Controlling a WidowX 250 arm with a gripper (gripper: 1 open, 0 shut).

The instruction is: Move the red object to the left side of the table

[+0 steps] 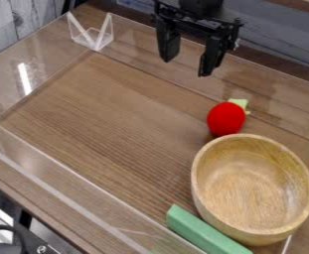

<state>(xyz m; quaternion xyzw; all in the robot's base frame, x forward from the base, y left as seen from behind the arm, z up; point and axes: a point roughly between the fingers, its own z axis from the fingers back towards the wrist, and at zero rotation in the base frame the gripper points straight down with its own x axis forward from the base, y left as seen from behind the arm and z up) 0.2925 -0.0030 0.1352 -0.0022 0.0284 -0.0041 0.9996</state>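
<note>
You are getting one view only, looking down at a slant across the table (pixel 110 109) from a near corner, fairly close. It is taking in the gripper (pixel 194 52) at the top edge and cutting off the green block at the bottom.

A wooden bowl (pixel 253 189) beside a green block (pixel 208 234).
</note>
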